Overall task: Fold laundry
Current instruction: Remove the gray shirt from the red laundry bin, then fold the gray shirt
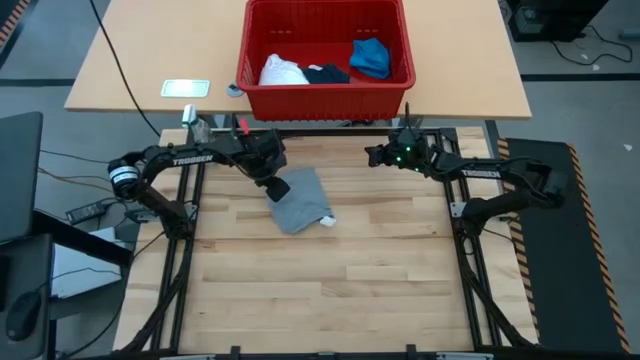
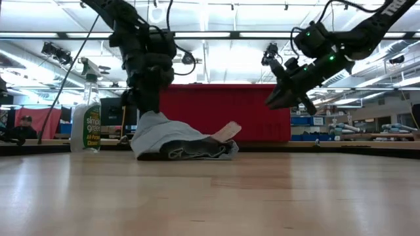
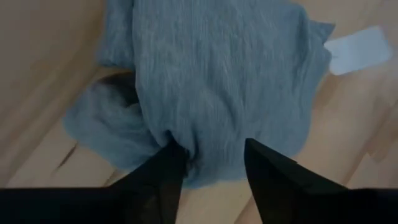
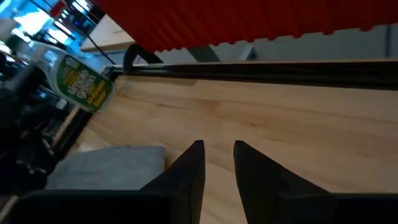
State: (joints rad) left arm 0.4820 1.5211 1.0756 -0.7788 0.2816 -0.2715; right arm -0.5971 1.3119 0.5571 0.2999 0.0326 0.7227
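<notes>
grey T-shirt [image 1: 298, 205]: bunched on the bench [image 1: 330, 290], far-left part, just in front of the red basket [image 1: 325, 90]; white tag [image 3: 357, 50] sticking out one side.
left claw [image 3: 211, 163]: down at the shirt's far-left edge, fingers apart, straddling a fold; cloth between the tips but not pinched, probably just letting go.
right claw [image 2: 283, 98]: lifted off the bench, well clear of the shirt, fingers slightly apart, nothing held.
other laundry: white cloth [image 1: 281, 71], navy garment [image 1: 327, 73], bright blue garment [image 1: 370, 57] all inside the basket, not on the bench.
step in hand: releasing the grey shirt after a fold; looks lumpy, not flat yet.
doing it well: lift straight up so no fibre snags on the tips; avoid dragging the top layer; bring right claw to the opposite edge before any next pull, keep tension even.
spray bottle [image 2: 86, 121]: standing off the bench's left side, not in the way.
</notes>
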